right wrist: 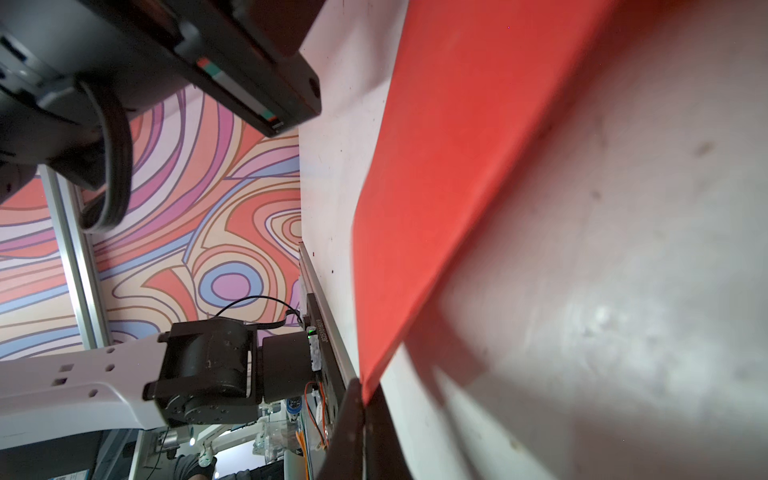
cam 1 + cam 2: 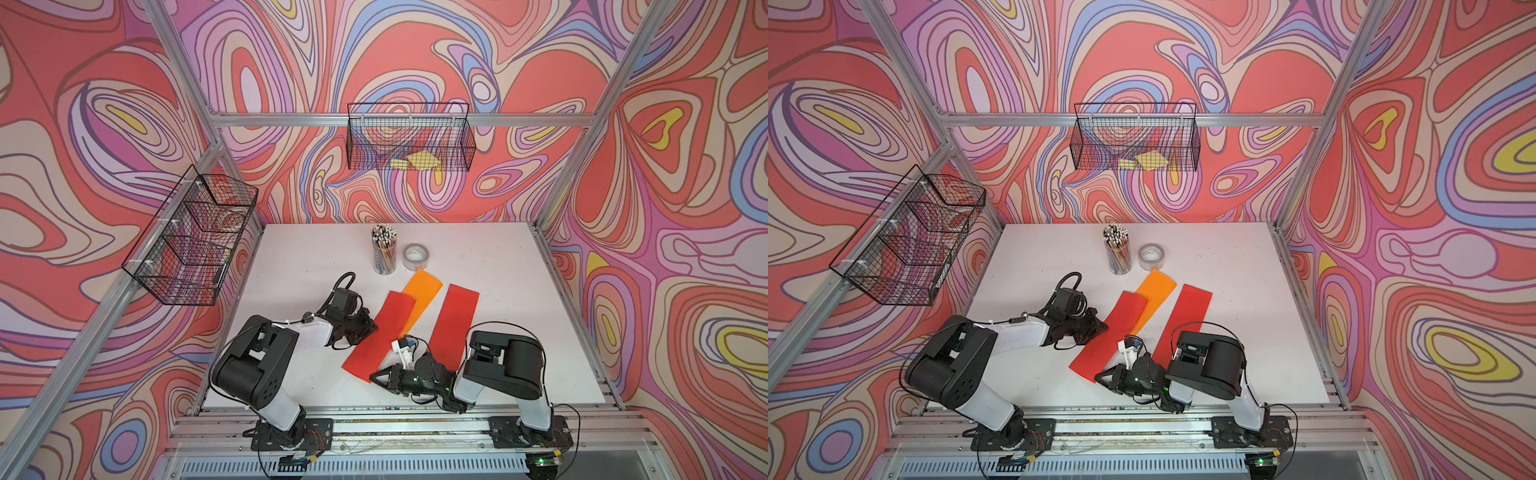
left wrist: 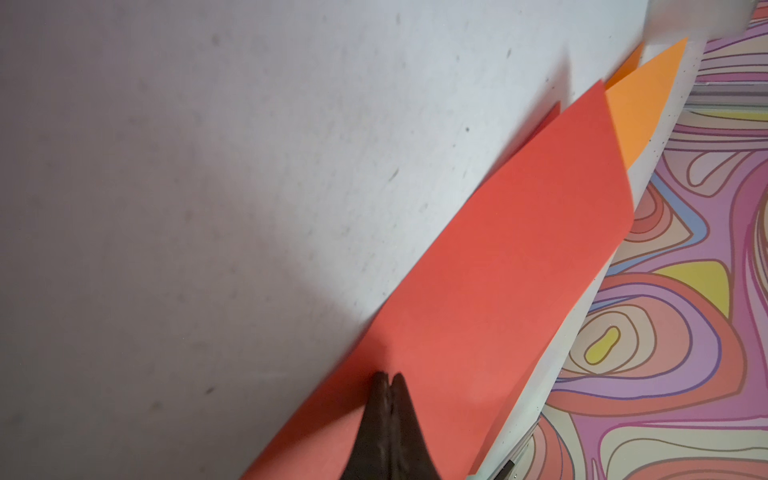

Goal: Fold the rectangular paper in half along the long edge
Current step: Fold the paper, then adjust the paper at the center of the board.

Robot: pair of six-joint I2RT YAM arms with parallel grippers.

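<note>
My right gripper is nearest, low by the front rail, jaws fully closed on the near corner of the paper. The paper is the red strip lying slantwise on the table. Midway along its outer long edge, my left gripper is also closed, tips on the sheet; I cannot tell whether it pinches it or only pins it.

I judge this to be the holding and pressing of a fold already made. Next I should finish creasing along the fold, then let go.

Beyond are the orange sheet, partly under the paper, and a second red strip.
</note>
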